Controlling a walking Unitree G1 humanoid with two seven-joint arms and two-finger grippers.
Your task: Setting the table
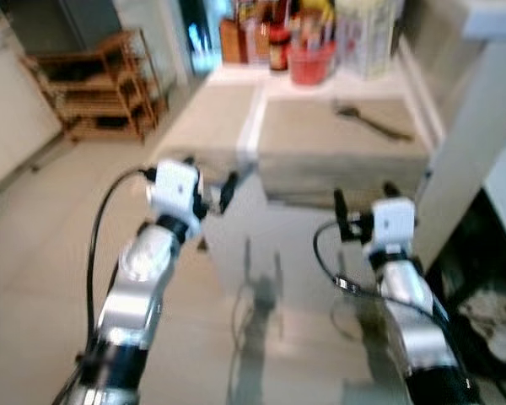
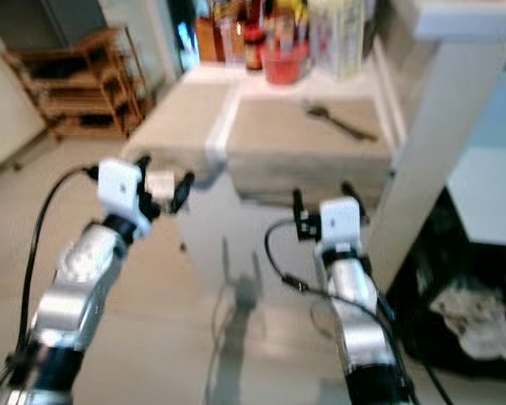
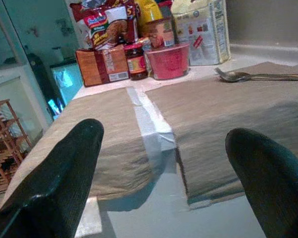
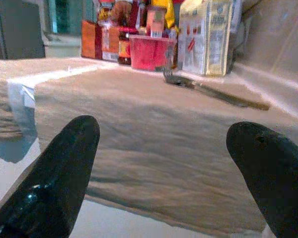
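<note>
Both grippers, left (image 1: 209,187) and right (image 1: 363,205), hover with jaws open and empty before the desk (image 1: 253,126). A spoon and fork (image 1: 373,122) lie on the right placemat (image 1: 337,139); the left placemat (image 1: 211,122) is bare. Food packages (image 3: 139,44) stand behind.

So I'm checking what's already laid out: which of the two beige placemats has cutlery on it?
The placemat on the robot's right, in front of the right gripper. A spoon and fork lie near its far edge; the left placemat is bare.
</note>
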